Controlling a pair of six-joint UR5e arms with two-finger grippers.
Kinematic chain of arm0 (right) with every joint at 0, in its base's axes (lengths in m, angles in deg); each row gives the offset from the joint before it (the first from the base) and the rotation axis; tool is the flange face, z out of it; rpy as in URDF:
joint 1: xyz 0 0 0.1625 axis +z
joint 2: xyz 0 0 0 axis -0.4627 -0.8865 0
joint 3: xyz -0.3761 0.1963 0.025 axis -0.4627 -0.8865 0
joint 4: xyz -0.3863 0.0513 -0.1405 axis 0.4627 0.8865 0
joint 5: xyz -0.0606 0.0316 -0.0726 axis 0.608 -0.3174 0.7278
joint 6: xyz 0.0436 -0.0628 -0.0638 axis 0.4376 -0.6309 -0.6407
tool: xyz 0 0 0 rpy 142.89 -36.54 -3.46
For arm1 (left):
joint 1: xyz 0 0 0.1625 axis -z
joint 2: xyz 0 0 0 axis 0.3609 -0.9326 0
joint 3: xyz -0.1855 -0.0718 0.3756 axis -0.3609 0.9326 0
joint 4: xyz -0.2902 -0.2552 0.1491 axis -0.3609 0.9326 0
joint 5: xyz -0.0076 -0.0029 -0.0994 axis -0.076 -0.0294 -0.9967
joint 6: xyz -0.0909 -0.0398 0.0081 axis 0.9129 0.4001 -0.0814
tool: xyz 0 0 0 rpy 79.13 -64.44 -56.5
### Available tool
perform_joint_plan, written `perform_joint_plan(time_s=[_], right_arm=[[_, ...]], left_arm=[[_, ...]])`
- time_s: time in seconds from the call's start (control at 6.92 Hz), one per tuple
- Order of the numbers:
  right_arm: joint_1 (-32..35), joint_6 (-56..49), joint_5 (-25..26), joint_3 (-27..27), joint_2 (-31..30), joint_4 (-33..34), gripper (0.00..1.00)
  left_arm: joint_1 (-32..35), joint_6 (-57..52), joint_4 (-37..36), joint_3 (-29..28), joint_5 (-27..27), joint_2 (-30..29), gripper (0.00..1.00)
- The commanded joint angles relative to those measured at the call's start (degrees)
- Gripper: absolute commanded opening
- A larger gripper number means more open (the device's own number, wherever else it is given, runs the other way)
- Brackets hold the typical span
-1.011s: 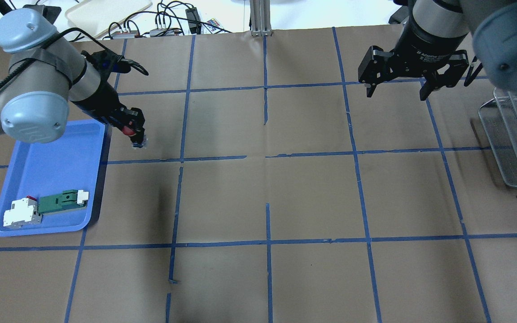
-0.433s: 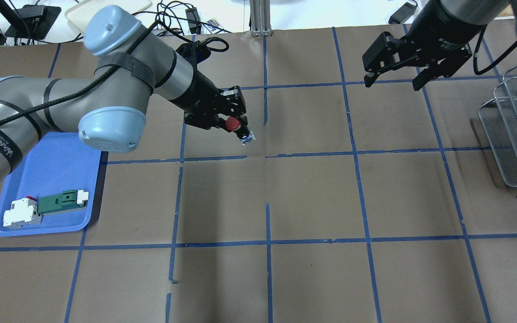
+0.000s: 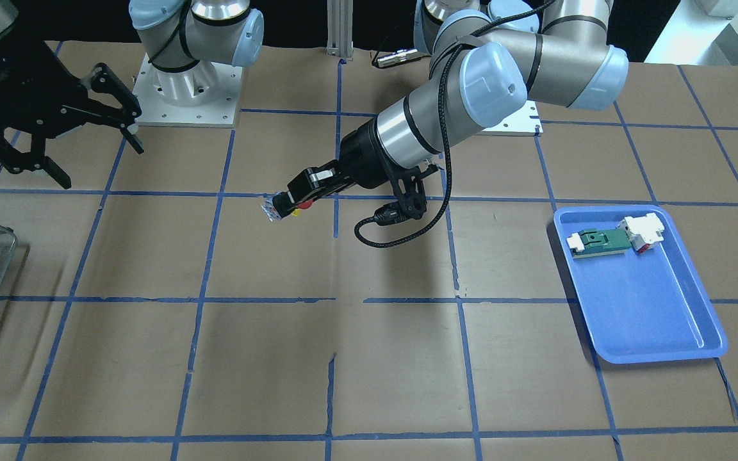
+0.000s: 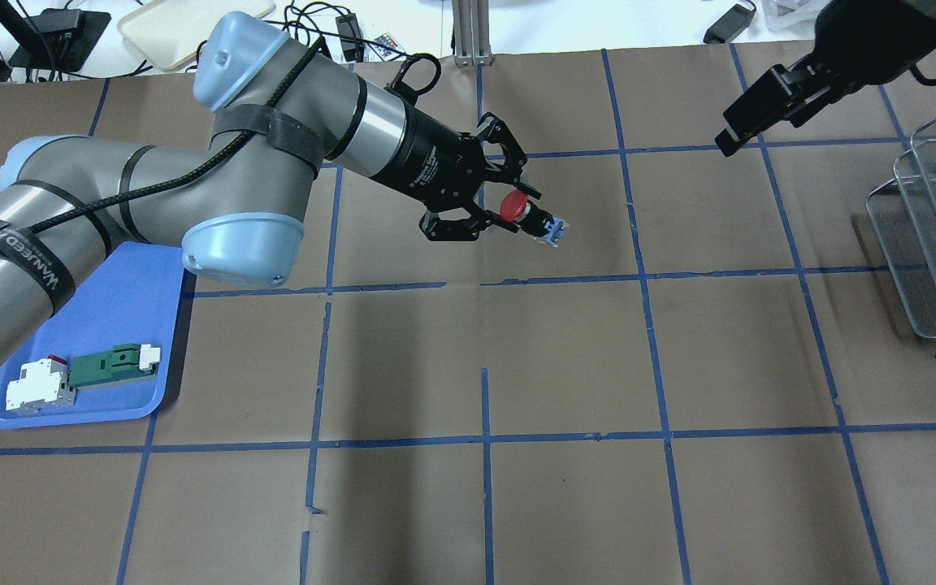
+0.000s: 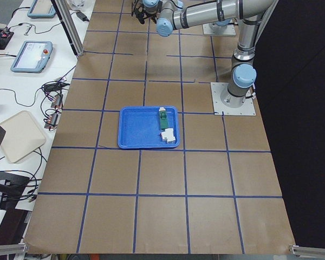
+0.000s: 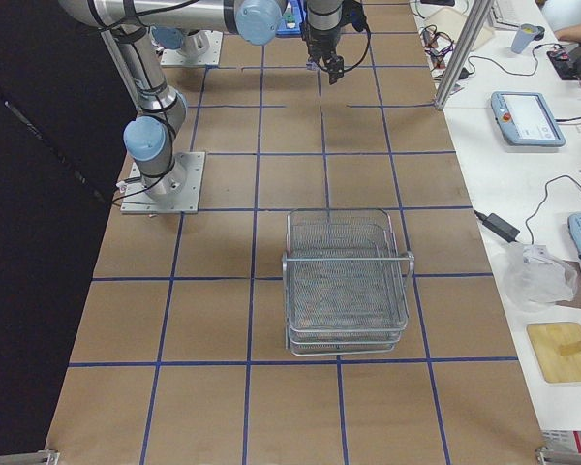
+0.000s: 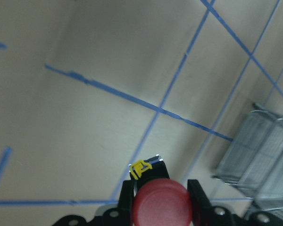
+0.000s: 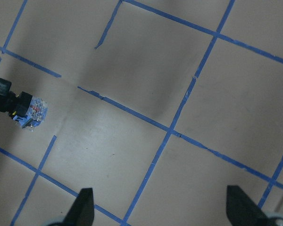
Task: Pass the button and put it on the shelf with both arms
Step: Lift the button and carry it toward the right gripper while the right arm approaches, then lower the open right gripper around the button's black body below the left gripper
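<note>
Left tool (image 4: 510,208) is clamped on the button (image 4: 535,218), fingers on either side of the red cap and collar. The clear square base sticks out free toward the shelf (image 4: 935,244). The button is in the air over the tabletop (image 4: 565,504), touching nothing else, and well apart from the shelf. The right tool (image 3: 103,166) hangs between button and shelf, nearer the shelf. Its fingers are spread wide and it holds nothing (the wrist view shows both tips far apart, button small at the frame edge). The shelf looks bare on the tiers that show. Blue tray (image 4: 94,301) sits on the far side of the button from the shelf, with leftover parts in it that aren't part of the task.

Judged step: carrying to the hand-over. Pass not yet made, placing not yet begun.

Risks from here:
- Only the small base end is free, so the right tool has little to grab. Slight misalignment could make its fingers hit the left fingers or knock the button askew.
- The grip is on a round cap, so a push from the incoming tool could twist the button or pop it out.
- If the left tool lets go before the right has closed, the button drops to the tabletop and may roll.
- At the shelf, a top-heavy button on wire mesh may tip over if released tilted or from too high, and the tiers above leave little room.
</note>
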Motion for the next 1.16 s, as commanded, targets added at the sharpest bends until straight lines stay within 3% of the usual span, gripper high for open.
perform_joint_plan(time_s=[0.0,0.14,0.43,1.01], right_arm=[[-5.3,-16.3,-10.0,-0.1,-2.5,-5.6,1.00],[-6.7,-25.1,-10.2,-0.1,-4.6,-10.7,1.00],[-6.7,-41.7,-10.3,1.9,-10.8,-12.8,1.00],[-6.2,-58.2,-16.5,3.7,-11.8,-11.8,1.00]], left_arm=[[1.6,12.1,-6.6,0.0,-10.1,-0.6,0.00],[2.1,18.7,-7.6,-1.2,-11.0,-1.0,0.00],[2.4,32.1,-7.9,-7.2,-11.0,-2.9,0.00],[6.1,38.9,-8.0,-8.3,-11.0,-2.8,0.00]])
